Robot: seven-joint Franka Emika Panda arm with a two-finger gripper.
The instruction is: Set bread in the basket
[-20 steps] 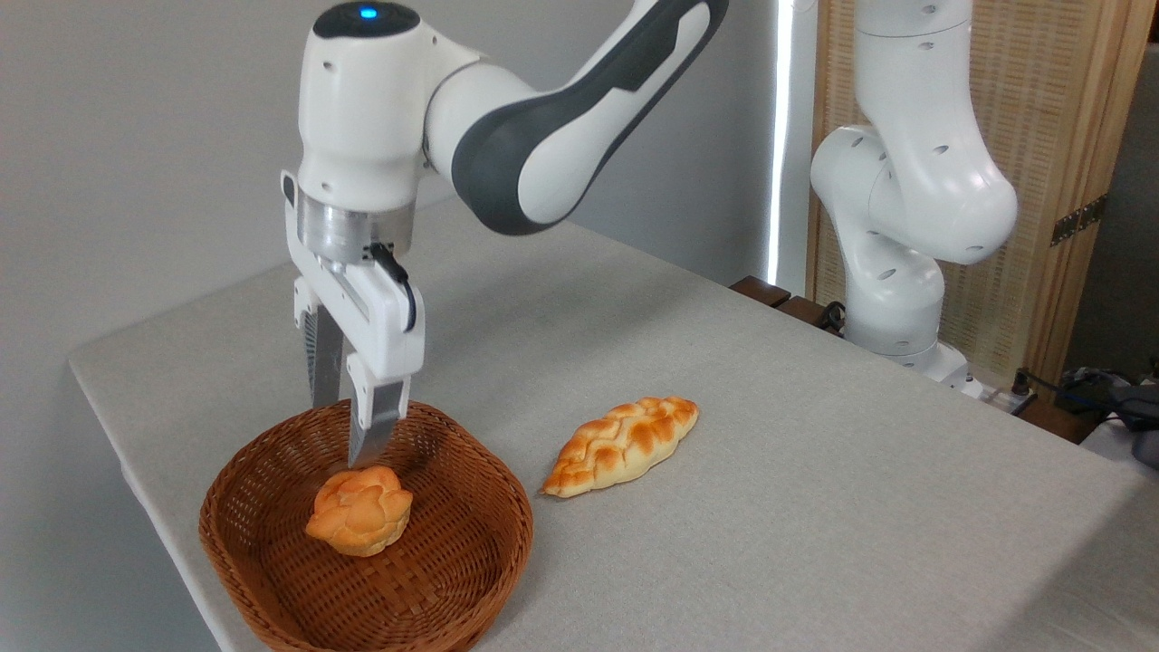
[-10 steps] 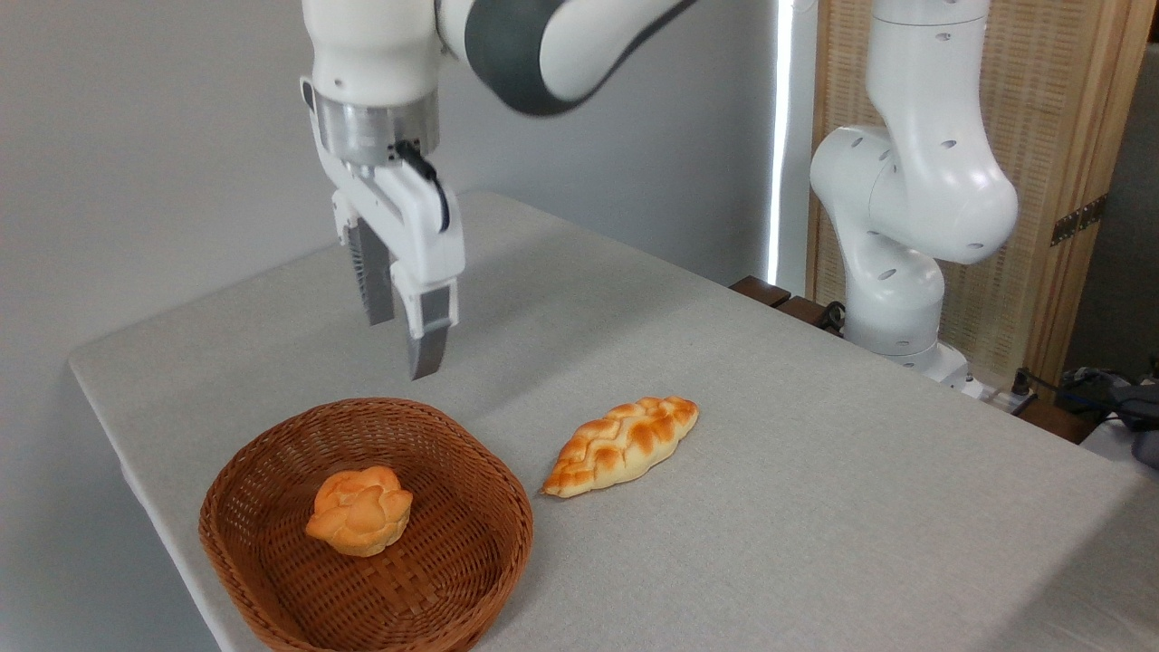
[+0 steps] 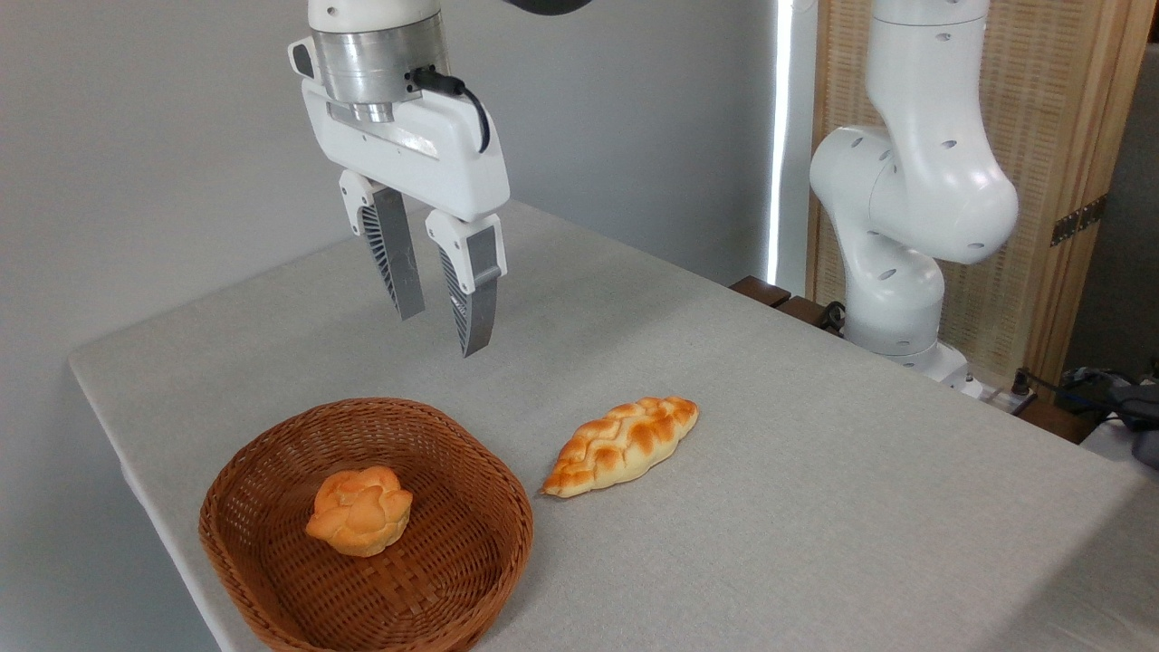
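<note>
The bread (image 3: 359, 510), a small golden-orange bun with a lobed top, lies inside the brown wicker basket (image 3: 480, 525) at the front left of the table. My gripper (image 3: 441, 330) hangs well above the table, behind and to the right of the basket. It is open, with a wide gap between the fingers and nothing in them.
A longer braided loaf (image 3: 623, 445) lies on the grey tablecloth just right of the basket. The arm's white base (image 3: 905, 235) stands at the table's far right edge. The table's left edge runs close past the basket.
My gripper has risen from just above the bun in the basket, moved right and turned about its axis. The bun stayed in the basket.
</note>
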